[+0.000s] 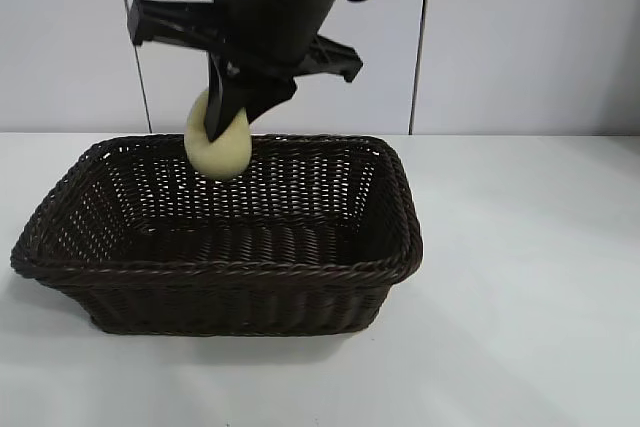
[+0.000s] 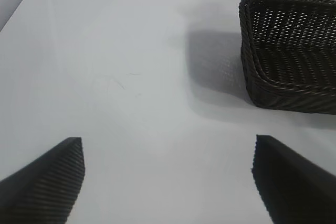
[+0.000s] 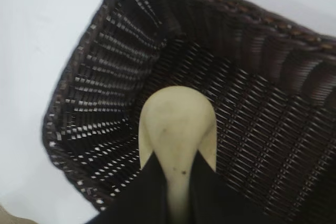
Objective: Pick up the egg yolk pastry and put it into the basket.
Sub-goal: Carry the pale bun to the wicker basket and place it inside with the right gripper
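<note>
Pastry (image 1: 222,152) half hidden behind right gripper's (image 1: 228,117) fingers (image 1: 245,102).

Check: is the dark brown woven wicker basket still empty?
Empty. The dark brown woven wicker basket shows bare weave inside; the small pale yellow pastry hangs above it, pinched in the right gripper fingers.

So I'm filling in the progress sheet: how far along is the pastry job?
Pickup looks done: the right gripper is shut on the pastry, squeezing it. In hand: it holds the pastry over the inside of the basket, above the woven floor. Left: letting go so the pastry lands inside. The left gripper sits open over the bare table beside the basket.
</note>
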Tool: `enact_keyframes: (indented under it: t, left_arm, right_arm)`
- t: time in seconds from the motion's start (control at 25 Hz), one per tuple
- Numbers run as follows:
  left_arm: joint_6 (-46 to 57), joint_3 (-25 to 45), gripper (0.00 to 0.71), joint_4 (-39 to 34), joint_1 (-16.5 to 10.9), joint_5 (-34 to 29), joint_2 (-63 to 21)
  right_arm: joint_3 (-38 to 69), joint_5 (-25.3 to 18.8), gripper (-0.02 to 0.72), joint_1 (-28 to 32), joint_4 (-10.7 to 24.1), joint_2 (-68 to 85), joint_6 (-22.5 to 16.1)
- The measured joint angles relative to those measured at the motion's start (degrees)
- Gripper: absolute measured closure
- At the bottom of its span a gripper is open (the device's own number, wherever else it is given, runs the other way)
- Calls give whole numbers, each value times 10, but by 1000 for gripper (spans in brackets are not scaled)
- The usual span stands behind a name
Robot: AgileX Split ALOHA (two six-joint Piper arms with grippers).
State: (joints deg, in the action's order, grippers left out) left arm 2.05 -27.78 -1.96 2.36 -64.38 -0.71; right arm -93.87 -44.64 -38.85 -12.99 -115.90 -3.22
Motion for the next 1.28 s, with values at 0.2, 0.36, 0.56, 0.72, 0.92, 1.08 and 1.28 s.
enact_keyframes:
  t: [0.2, 0.36, 0.56, 0.72, 0.92, 1.08, 1.28]
  left_arm:
    - [0, 0, 79, 0, 0, 0, 0]
    - [0, 0, 79, 0, 0, 0, 0]
    - [0, 0, 79, 0, 0, 0, 0]
    - [0, 0, 79, 0, 0, 0, 0]
    - [0, 0, 79, 0, 0, 0, 0]
    - [0, 0, 79, 0, 0, 0, 0]
    - [0, 0, 79, 0, 0, 0, 0]
  right_arm:
    - [1, 12, 671, 0, 1, -56, 0]
    - [1, 28, 643, 0, 4, -63, 0]
    - [1, 29, 423, 0, 5, -63, 0]
    - [-2, 6, 204, 0, 6, -63, 0]
    - [-57, -72, 164, 0, 13, -63, -6]
    - [-128, -154, 164, 0, 45, -63, -31]
    - [-191, -244, 164, 0, 97, -62, -45]
